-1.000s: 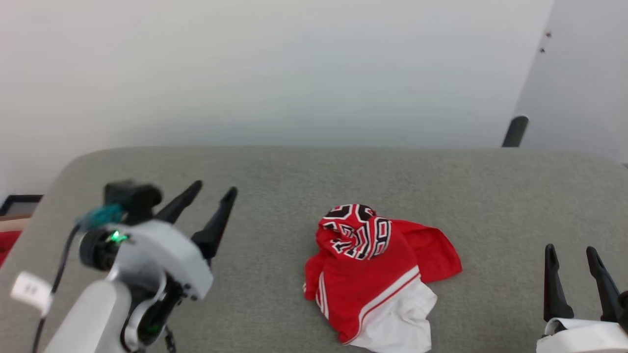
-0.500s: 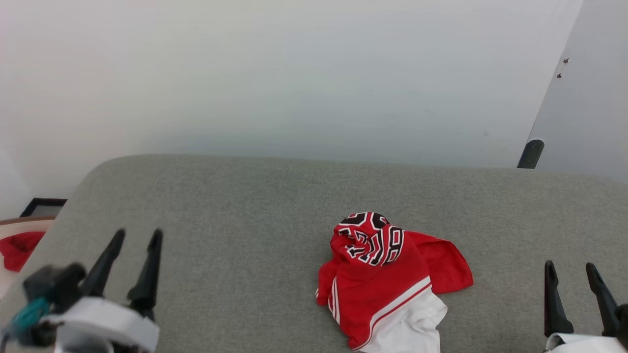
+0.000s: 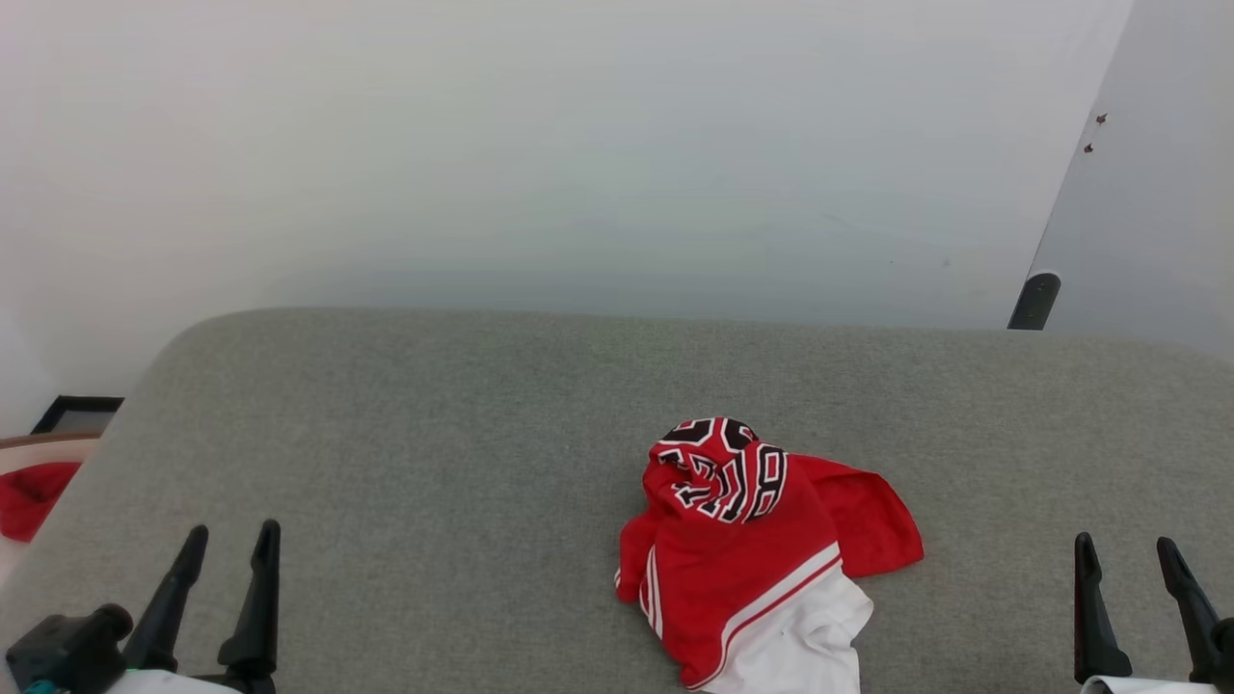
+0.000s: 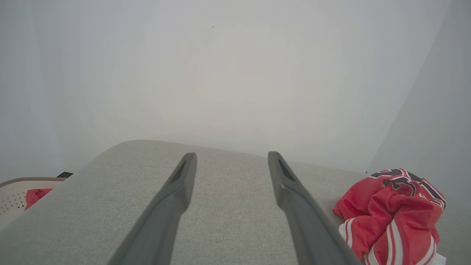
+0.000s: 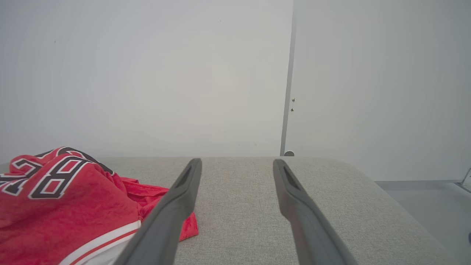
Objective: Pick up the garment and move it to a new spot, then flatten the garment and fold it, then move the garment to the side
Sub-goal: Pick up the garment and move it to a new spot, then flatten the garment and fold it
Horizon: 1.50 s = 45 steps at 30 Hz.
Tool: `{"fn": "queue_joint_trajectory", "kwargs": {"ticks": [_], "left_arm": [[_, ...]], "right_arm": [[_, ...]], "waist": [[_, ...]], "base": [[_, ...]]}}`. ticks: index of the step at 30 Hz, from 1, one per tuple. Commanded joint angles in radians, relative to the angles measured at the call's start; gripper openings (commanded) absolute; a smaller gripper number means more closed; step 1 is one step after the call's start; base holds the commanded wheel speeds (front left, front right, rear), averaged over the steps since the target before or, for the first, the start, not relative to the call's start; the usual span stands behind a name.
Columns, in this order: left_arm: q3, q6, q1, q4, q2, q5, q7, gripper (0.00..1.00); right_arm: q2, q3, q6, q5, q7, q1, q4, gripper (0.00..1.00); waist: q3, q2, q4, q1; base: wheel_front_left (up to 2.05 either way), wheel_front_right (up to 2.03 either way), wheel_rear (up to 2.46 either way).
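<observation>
Head view and both wrist views. The garment (image 3: 762, 559), a red shirt with a white part and red-white striped trim, lies crumpled in a heap on the grey fabric-covered desk (image 3: 434, 434), near its front edge and right of centre. Black characters outlined in white run across the bunched top of the heap. The folds break them up; one form in the right wrist view resembles an "8" or a "B", and no whole word or number can be read.

The left pincer (image 3: 234, 532) sits at the lower left over the desk, well apart from the garment, its two dark fingers spread with bare fabric between them. The right pincer (image 3: 1126, 543) sits at the lower right, likewise spread and holding nothing, with the garment lying to its left.

Beyond the desk's left end, a pale perforated basket (image 4: 11, 198) holds a red cloth (image 4: 35, 195). A plain white wall (image 3: 578, 145) stands behind the desk.
</observation>
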Motion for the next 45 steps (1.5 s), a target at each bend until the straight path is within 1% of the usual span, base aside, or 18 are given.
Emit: {"fn": "queue_joint_trajectory", "kwargs": {"ticks": [1, 7, 11, 16, 20, 23, 28, 36, 45], "left_arm": [[0.006, -0.007, 0.010, 0.003, -0.004, 0.001, -0.007, 1.00], [0.006, -0.015, 0.004, 0.007, -0.006, 0.010, -0.010, 1.00], [0.003, -0.011, -0.008, 0.009, -0.006, 0.016, -0.011, 1.00], [0.006, 0.005, -0.013, 0.006, 0.004, 0.020, -0.002, 1.00], [0.002, 0.013, -0.018, -0.006, 0.012, 0.023, 0.011, 1.00], [-0.010, 0.018, -0.025, -0.019, 0.014, 0.027, 0.025, 1.00], [-0.029, 0.020, -0.034, -0.037, 0.006, 0.032, 0.037, 1.00], [-0.063, 0.018, -0.056, -0.027, -0.018, 0.043, 0.032, 1.00], [-0.094, 0.009, -0.092, -0.002, -0.047, 0.051, 0.021, 1.00]], "right_arm": [[-0.001, 0.004, 0.000, 0.006, -0.001, 0.016, -0.004, 1.00], [-0.001, 0.010, 0.000, 0.005, 0.002, 0.017, -0.006, 1.00], [-0.001, 0.023, 0.000, 0.006, 0.006, 0.012, -0.001, 1.00], [-0.001, 0.058, 0.000, 0.014, 0.033, 0.017, -0.002, 1.00], [-0.001, 0.082, 0.000, 0.024, 0.078, 0.018, -0.003, 1.00], [-0.001, 0.100, 0.000, 0.035, 0.133, 0.022, -0.002, 1.00], [-0.001, 0.114, 0.000, 0.062, 0.271, 0.029, 0.013, 1.00], [-0.001, 0.093, 0.000, 0.079, 0.473, 0.040, 0.052, 1.00], [-0.001, 0.067, 0.000, 0.100, 0.631, 0.013, 0.100, 1.00]], "waist": [[0.000, 0.0000, -0.001, 0.0000], [-0.001, 0.0000, 0.001, 0.0000], [0.000, 0.0000, 0.014, 0.0000], [0.003, 0.0000, 0.053, 0.0000], [0.009, 0.0000, 0.099, 0.0000], [0.018, 0.0000, 0.137, 0.0000], [0.040, 0.0000, 0.190, 0.0000], [0.074, 0.0000, 0.258, 0.0000], [0.120, 0.0000, 0.314, 0.0000]], "base": [[0.00, 0.00, 0.00], [0.00, 0.00, 0.00], [0.00, 0.00, 0.00], [0.00, 0.00, 0.00], [0.00, 0.00, 0.00], [0.00, 0.00, 0.00], [0.00, 0.00, 0.00], [0.00, 0.00, 0.00], [0.00, 0.00, 0.00]]}}
